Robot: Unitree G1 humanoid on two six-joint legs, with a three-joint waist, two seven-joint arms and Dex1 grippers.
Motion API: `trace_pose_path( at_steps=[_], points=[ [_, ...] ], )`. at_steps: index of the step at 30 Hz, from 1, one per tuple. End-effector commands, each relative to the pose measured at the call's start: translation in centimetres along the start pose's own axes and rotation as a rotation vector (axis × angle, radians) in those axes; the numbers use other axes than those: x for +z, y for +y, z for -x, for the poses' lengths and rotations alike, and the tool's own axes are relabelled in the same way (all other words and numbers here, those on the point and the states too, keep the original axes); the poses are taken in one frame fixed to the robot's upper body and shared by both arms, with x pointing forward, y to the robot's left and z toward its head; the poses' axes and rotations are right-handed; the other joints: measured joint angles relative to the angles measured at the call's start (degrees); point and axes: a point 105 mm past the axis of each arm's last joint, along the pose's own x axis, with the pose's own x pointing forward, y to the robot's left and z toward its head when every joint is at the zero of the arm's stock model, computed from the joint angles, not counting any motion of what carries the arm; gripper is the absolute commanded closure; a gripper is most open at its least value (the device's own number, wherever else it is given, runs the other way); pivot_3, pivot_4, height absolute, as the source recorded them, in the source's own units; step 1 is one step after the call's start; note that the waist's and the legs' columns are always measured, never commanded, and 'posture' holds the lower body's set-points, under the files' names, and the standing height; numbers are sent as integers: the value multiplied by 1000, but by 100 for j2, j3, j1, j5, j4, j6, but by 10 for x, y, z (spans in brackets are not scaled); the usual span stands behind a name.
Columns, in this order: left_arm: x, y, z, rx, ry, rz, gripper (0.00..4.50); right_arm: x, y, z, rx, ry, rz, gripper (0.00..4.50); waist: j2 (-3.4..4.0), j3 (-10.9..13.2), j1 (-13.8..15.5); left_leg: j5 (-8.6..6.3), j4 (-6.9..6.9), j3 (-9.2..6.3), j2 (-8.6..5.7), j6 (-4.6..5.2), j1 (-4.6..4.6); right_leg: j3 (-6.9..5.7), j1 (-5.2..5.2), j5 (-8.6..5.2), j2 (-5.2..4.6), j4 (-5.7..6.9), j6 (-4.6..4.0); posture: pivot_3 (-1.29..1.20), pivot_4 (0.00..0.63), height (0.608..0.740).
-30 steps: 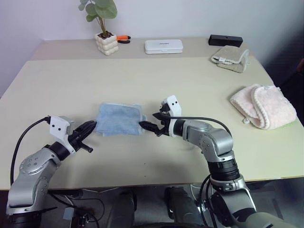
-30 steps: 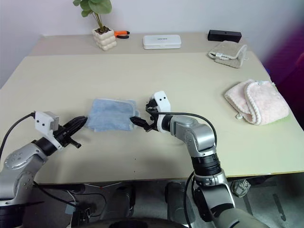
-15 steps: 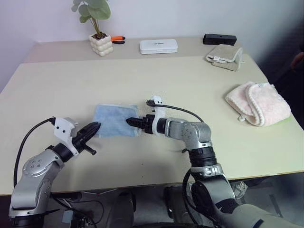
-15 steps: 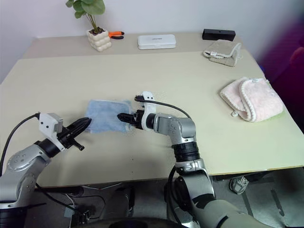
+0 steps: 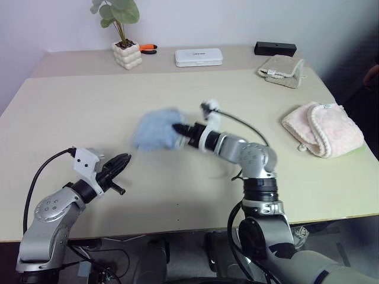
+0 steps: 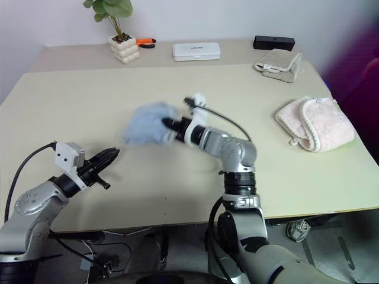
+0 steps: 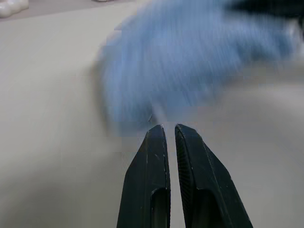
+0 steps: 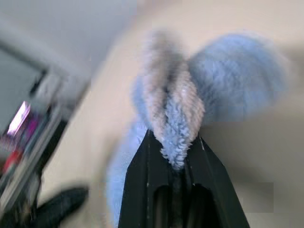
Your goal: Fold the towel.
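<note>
The light blue towel (image 5: 155, 129) hangs bunched above the middle of the table, lifted off the surface. My right gripper (image 5: 179, 129) is shut on its right edge, and the terry cloth (image 8: 176, 121) is pinched between the two black fingers in the right wrist view. My left gripper (image 5: 122, 160) is shut and holds nothing, low over the table to the front left of the towel. In the left wrist view its closed fingers (image 7: 155, 161) point at the towel (image 7: 190, 61), a short gap away.
A fluffy pink towel (image 5: 324, 129) lies at the right edge. A beige folded cloth (image 5: 284, 64), a black box (image 5: 275, 48), a white case (image 5: 198, 57) and a potted plant (image 5: 125, 41) with orange pliers (image 5: 151, 49) stand along the back.
My right gripper closed on the towel's right edge and lifted it up and away from me off the table. The left gripper stayed shut and barely moved. The camera shifted a little.
</note>
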Motion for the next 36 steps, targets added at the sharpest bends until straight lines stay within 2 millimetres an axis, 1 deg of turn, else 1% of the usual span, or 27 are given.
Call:
trace_pose_path(
  at_steps=[1, 2, 3, 4, 5, 6, 7, 9, 11, 16, 18, 20, 23, 26, 28, 29, 30, 32, 35, 36],
  points=[
    [7, -15, -15, -73, -34, -16, 4166, 82, -41, 55, -187, -324, -17, 4440, 4, 2, 126, 0, 3, 0, -3, 0, -2, -1, 2, 0, -2, -2, 0, 0, 150, 737],
    [7, -17, -17, -80, -34, -16, 4166, 86, -45, 60, -206, -340, -21, 4440, 4, 2, 145, 0, 8, 0, -7, 0, -10, 0, 2, 0, -7, -7, 0, 0, 150, 737],
    [8, -21, -25, -108, -44, -9, 4166, 97, -65, 79, -294, -404, -63, 4440, 4, 2, 137, 0, 8, 2, -9, 0, -12, 0, 3, 0, -10, -13, 1, 0, 150, 737],
    [9, -25, -31, -129, -51, -5, 4166, 104, -79, 94, -355, -448, -97, 4440, 4, 3, 143, 0, 4, 5, -9, 0, -11, 2, 5, 0, -10, -22, 1, 0, 150, 737],
    [10, -30, -37, -155, -60, -4, 4166, 105, -96, 112, -446, -489, -122, 4440, 4, 2, 142, 0, 3, 4, -9, 0, -11, 1, 5, 0, -10, -22, 2, 0, 150, 737],
    [12, -33, -43, -175, -66, -3, 4166, 103, -109, 127, -516, -516, -147, 4440, 3, 2, 130, 0, 1, 4, -8, 1, -11, 1, 5, 1, -8, -22, 2, 0, 150, 737],
    [12, -35, -46, -188, -71, -6, 4166, 98, -118, 137, -572, -530, -181, 4440, 2, 1, 120, 0, 0, 4, -6, 2, -10, 1, 5, 1, -5, -21, 2, 0, 150, 737],
    [14, -38, -52, -208, -79, -3, 4166, 82, -129, 156, -649, -519, -231, 4440, 9, 1, 66, -1, -4, 5, -4, 4, -5, 5, 3, 1, -3, -16, 2, 0, 150, 737],
    [15, -41, -55, -225, -82, 2, 4166, 67, -133, 168, -695, -485, -239, 4440, 14, 3, 36, -4, -6, 10, -3, 9, 0, 12, -7, -1, -2, 3, 3, 0, 150, 737],
    [9, -47, -59, -262, -63, 2, 4166, 40, -131, 180, -745, -419, -281, 4440, 22, 4, -34, -3, -3, 15, -3, 10, 2, 22, -26, -7, 2, 42, -1, 0, 150, 737],
    [7, -49, -60, -272, -59, 3, 4166, 34, -130, 183, -759, -407, -288, 4440, 23, 4, -33, -3, 1, 15, -3, 11, 1, 22, -25, -7, 3, 41, -2, 0, 150, 737],
    [7, -50, -61, -275, -62, 4, 4166, 33, -128, 183, -753, -408, -291, 4440, 23, 4, -33, -3, 2, 15, -3, 11, -1, 22, -24, -8, 3, 39, -1, 0, 150, 737],
    [6, -51, -63, -277, -62, 3, 4166, 36, -121, 181, -706, -422, -303, 3487, 23, 4, -32, -3, 2, 15, -3, 11, -3, 22, -24, -8, 2, 37, -1, 0, 150, 737],
    [6, -52, -64, -279, -63, 6, 4166, 40, -119, 184, -708, -413, -272, 2010, 23, 4, -32, -3, 2, 15, -3, 11, -3, 22, -24, -8, 2, 37, 0, 0, 150, 737],
    [5, -49, -62, -268, -65, 3, 4166, 45, -116, 189, -746, -377, -159, 1085, 23, 4, -25, -3, 2, 15, -3, 11, -3, 22, -24, -8, 2, 36, 0, 0, 150, 737],
    [5, -45, -61, -252, -67, -3, 4166, 49, -114, 194, -779, -350, -62, 595, 24, 4, -17, -3, 2, 15, -4, 11, -4, 22, -24, -8, 2, 35, 0, 0, 150, 737],
    [5, -43, -61, -242, -70, -8, 4166, 52, -113, 197, -799, -330, 4, 595, 25, 5, -7, -3, 2, 15, -4, 11, -5, 22, -24, -9, 1, 33, 0, 0, 150, 737],
    [5, -30, -61, -191, -73, -22, 4166, 67, -110, 207, -834, -313, 174, 595, 25, 5, 6, -3, 2, 16, -5, 11, -5, 22, -24, -9, 0, 31, 0, 0, 150, 737],
    [5, -16, -62, -130, -76, -43, 4166, 84, -105, 213, -832, -290, 362, 595, 24, 5, 21, -3, 2, 18, -4, 11, -4, 23, -24, -11, 2, 25, -1, 0, 150, 737],
    [6, -4, -61, -86, -75, -51, 4166, 91, -100, 213, -823, -266, 469, 595, 24, 5, 23, -3, 2, 18, -4, 11, -4, 23, -24, -11, 4, 25, -1, 0, 150, 737]
  ],
)
